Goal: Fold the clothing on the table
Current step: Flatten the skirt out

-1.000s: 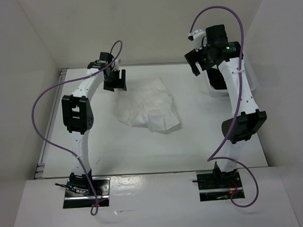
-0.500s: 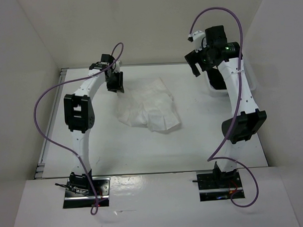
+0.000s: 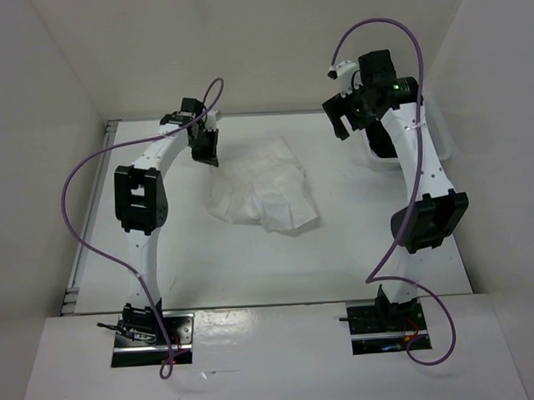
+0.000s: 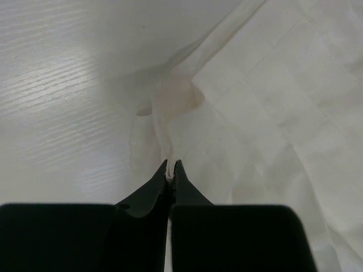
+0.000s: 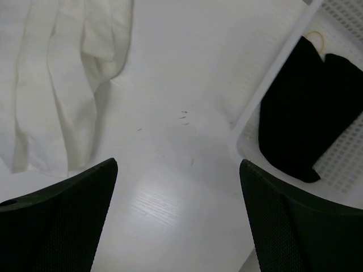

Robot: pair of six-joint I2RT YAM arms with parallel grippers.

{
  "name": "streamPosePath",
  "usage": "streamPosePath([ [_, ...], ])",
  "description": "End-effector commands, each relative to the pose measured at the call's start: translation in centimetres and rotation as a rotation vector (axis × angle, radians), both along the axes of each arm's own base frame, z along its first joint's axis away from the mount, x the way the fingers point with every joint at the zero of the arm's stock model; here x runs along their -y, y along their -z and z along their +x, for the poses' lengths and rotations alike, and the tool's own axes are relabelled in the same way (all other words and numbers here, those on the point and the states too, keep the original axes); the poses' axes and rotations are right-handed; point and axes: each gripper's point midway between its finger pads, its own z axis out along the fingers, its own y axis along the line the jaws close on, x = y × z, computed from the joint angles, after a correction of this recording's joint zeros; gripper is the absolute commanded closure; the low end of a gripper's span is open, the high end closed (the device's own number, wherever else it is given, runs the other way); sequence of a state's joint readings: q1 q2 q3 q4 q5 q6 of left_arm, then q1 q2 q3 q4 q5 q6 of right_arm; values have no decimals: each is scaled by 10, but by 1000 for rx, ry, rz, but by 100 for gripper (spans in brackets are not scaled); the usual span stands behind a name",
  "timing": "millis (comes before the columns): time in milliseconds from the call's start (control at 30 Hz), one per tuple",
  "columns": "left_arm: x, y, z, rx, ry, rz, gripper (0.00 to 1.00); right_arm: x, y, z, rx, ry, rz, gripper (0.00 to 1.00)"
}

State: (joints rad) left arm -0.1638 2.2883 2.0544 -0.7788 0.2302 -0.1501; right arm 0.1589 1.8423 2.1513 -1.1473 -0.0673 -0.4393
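— What is different on the left?

— The left gripper (image 4: pixel 171 164) stood wide a second ago; now its jaws are pressed together on a thin ridge of the clothing (image 3: pixel 262 187) at the garment's far left edge. In the wrist view the fabric rises in a narrow fold right up into the tips.

— So it has a hold?

— It looks so, a pinch of one or two layers, though I cannot tell how many. The garment itself has not shifted: it lies rumpled and fan-like at the middle of the table (image 3: pixel 356 241), towards the back.

— And to the right?

— The right gripper (image 5: pixel 177 164) is unchanged, its jaws spread wide, holding nothing, raised over bare tabletop between the garment's right edge and the basket (image 5: pixel 340 141) with the black cloth (image 5: pixel 306 113) in it.

— What does that mean for the fold?

— I judge the grasp just made, the fold itself not yet begun. The corner can now be lifted and carried across — gently, as thin cloth may slip from so small a pinch.
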Motion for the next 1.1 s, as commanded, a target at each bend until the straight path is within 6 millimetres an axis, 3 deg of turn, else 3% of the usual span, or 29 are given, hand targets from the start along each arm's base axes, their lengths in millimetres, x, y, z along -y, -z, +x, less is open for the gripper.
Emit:
streamPosePath([
  [0, 20, -1, -20, 0, 121, 0, 100, -25, 16, 13, -17, -51, 126, 8],
  [33, 25, -8, -24, 18, 148, 14, 100, -33, 22, 24, -2, -44, 173, 8],
  [133, 26, -1, -36, 7, 183, 28, 100, -60, 32, 41, 10, -109, 298, 8],
  [200, 32, 1, -44, 14, 220, 48, 100, -75, 54, 56, -44, -131, 325, 8],
  [233, 30, 3, -50, 4, 228, 54, 100, -82, 47, 63, -31, -144, 326, 8],
  [300, 41, -1, -58, 25, 265, 57, 100, -96, 78, 64, -119, -162, 328, 8],
  [533, 63, -1, -85, 71, 390, 126, 99, -130, 102, 45, -159, -204, 290, 8],
  [700, 85, 0, -111, 90, 499, 170, 99, -135, 112, 34, -161, -211, 271, 8],
  [900, 84, 3, -118, 89, 504, 183, 99, -135, 109, 33, -146, -214, 274, 10],
  [1067, 81, 7, -122, 75, 484, 188, 99, -126, 129, 39, -157, -164, 230, 10],
])
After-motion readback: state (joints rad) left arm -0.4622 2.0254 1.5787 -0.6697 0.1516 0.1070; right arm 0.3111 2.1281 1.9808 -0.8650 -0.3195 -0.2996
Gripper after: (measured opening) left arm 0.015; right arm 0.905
